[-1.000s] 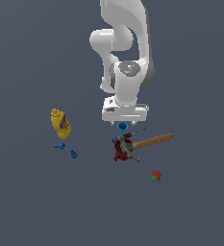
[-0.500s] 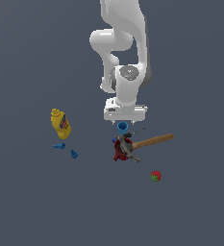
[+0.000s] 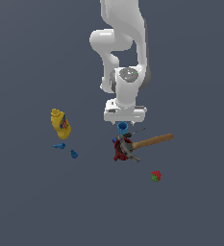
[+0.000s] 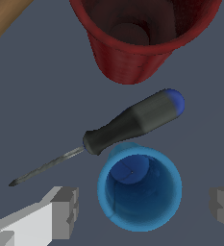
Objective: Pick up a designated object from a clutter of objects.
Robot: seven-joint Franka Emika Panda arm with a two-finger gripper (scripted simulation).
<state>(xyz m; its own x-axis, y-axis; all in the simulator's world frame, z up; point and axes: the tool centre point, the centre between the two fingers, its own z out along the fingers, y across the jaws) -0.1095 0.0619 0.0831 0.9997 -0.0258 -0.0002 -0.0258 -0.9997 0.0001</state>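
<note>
Between the wide-open hand (image 4: 143,209) fingers, blue cup (image 4: 140,189), prob. untouched, screwdriver (image 4: 118,128) just beside

floor (image 3: 31,206): flat dark grey-blue | light: even, soft

A bright blue is shown on the cup (image 4: 140,189), darker inside. A dark red, finely ribbed wall is seen on the red cup (image 4: 132,43). The screwdriver (image 4: 128,124) is coloured black with a blue cap and a grey shaft. The hammer handle (image 3: 152,141) is rendered tan, the bottle (image 3: 60,123) yellow, the strawberry (image 3: 155,176) red and green, the pincer (image 4: 142,211) white with grey pads.
</note>
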